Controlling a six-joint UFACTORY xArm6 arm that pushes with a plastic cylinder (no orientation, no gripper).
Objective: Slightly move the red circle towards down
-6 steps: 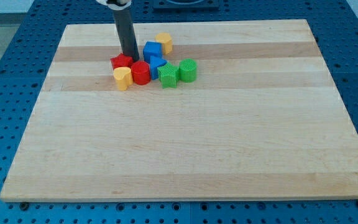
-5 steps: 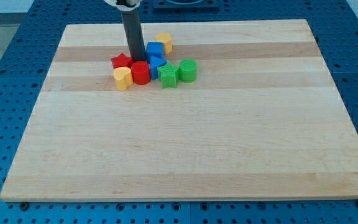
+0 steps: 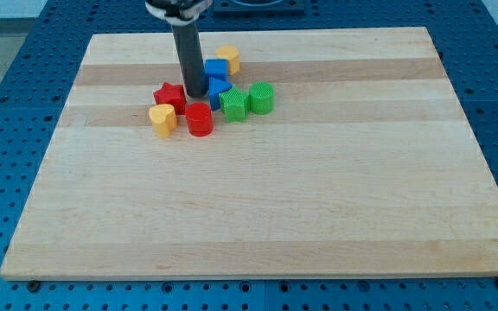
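Observation:
The red circle (image 3: 200, 119) is a short red cylinder on the wooden board (image 3: 258, 207), in the upper left part of the view. My tip (image 3: 196, 94) stands just above it in the view, very close to its top edge, between the red star (image 3: 169, 96) on the left and a blue block (image 3: 220, 89) on the right. A yellow heart-shaped block (image 3: 162, 119) lies to the left of the red circle, a small gap apart.
A second blue block (image 3: 215, 69) and a yellow block (image 3: 228, 59) lie above the group. Two green blocks (image 3: 233, 104) (image 3: 262, 98) sit to the right of the red circle. Blue perforated table surrounds the board.
My tip has moved right and down in the view. The red circle has slid down, and the yellow heart has shifted down and left, away from the red circle.

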